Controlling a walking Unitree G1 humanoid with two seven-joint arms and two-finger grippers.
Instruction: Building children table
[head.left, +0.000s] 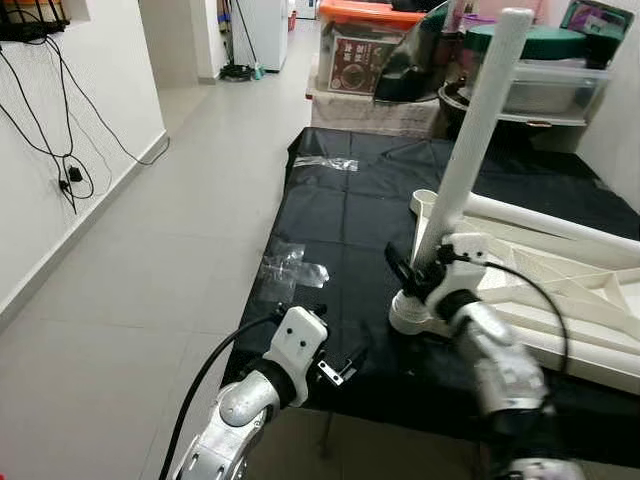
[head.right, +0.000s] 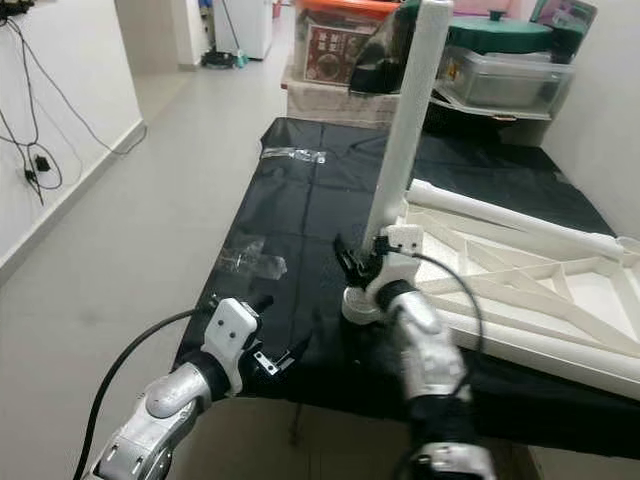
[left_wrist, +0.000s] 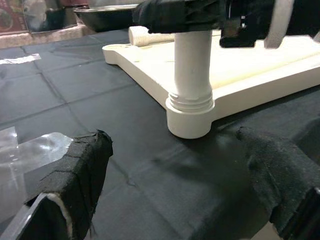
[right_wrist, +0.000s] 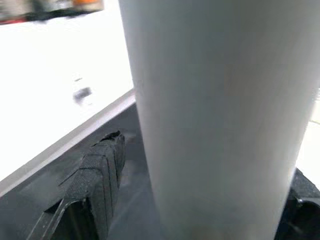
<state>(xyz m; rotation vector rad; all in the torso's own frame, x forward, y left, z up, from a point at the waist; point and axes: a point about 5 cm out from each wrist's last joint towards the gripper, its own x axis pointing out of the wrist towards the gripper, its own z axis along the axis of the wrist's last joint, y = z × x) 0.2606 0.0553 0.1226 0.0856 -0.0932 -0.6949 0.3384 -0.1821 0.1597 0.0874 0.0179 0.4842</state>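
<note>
While the right gripper's open fingers stand around the white table leg (head.left: 478, 135) low on its shaft, just above the threaded collar, the leg stands slightly tilted in the corner socket (left_wrist: 190, 116) of the upturned white tabletop (head.right: 560, 300), which lies on the black cloth (head.left: 340, 215) at centre right of the head frames; a second white leg (head.right: 500, 215) lies beyond it on the tabletop's far edge. Left gripper (left_wrist: 175, 175), fingers spread and holding nothing, hovers over the near cloth edge at lower left, facing the socket. Leg and top appear to be hollow moulded plastic, so likely light and stiff, with a smooth, probably slippery surface; the long shaft gives leverage, hence a grip near the collar seems best for turning it home, while the ribbed top may shift on the cloth unless steadied at its rim. Clear plastic wrappers (head.left: 292, 268) lie on the cloth left of centre, and storage bins (head.left: 545, 80) fill the upper right
</note>
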